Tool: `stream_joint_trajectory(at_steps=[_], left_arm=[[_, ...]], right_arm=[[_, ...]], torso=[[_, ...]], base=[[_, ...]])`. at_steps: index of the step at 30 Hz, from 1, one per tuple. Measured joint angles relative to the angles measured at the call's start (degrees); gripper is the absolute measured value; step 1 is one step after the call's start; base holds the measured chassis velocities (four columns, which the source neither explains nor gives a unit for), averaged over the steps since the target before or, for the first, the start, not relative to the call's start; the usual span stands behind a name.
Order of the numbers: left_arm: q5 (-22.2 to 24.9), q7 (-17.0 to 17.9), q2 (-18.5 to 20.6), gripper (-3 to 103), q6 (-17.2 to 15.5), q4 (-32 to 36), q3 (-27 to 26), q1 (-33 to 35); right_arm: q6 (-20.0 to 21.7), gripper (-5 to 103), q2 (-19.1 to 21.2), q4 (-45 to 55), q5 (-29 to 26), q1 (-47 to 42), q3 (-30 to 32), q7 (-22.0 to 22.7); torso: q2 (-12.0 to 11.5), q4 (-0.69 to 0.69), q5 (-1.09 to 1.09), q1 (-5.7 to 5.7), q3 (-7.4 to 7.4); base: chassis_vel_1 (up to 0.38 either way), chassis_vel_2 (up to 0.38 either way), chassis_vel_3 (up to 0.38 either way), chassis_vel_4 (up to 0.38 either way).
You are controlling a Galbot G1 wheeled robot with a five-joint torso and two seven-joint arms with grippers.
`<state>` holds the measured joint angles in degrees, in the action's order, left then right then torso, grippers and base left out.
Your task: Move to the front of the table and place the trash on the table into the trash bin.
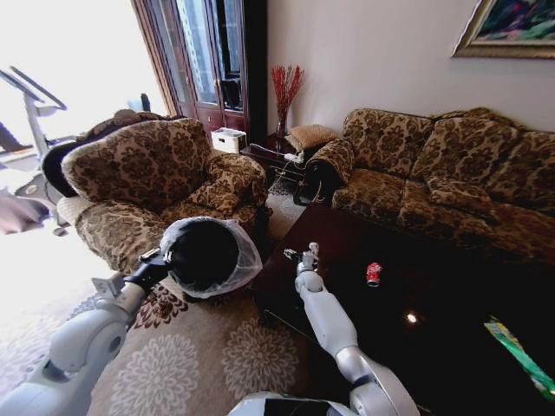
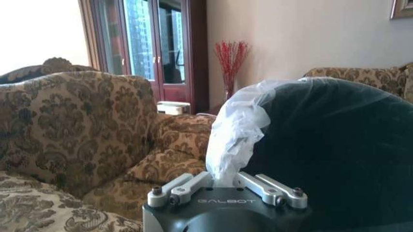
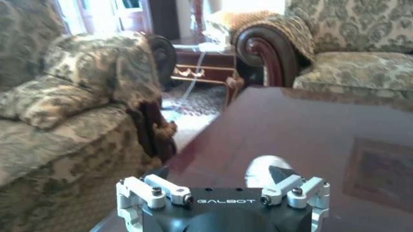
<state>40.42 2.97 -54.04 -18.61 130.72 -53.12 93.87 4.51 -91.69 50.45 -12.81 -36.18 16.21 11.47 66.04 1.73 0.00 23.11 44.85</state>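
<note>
Above the table (image 1: pixel 451 295), the right pincer (image 3: pixel 223 181) spreads open, empty; the left pincer (image 2: pixel 226 186) grips the trash bin (image 1: pixel 204 256).

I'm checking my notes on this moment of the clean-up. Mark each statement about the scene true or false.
1. The left gripper holds the trash bin off the floor by its rim. True.
2. A red-and-white can lies on the table. True.
3. The bin has no liner. False: a white plastic bag lines it.
4. The right gripper holds the red-and-white can. False: the can lies apart from it, farther along the table.
5. A green wrapper lies on the table. True.
</note>
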Motion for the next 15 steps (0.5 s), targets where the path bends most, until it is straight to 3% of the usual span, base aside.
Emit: stream_joint_trajectory(at_steps=[15], left_arm=[[0.0,0.0,-0.1,2,0.3,0.0,-0.2,-0.1]], right_arm=[[0.6,101,-0.4,-7.3,1.5,1.8,6.1,-2.6]], torso=[[0.0,0.01,0.0,0.0,0.0]], base=[[0.0,0.0,0.0,0.0]])
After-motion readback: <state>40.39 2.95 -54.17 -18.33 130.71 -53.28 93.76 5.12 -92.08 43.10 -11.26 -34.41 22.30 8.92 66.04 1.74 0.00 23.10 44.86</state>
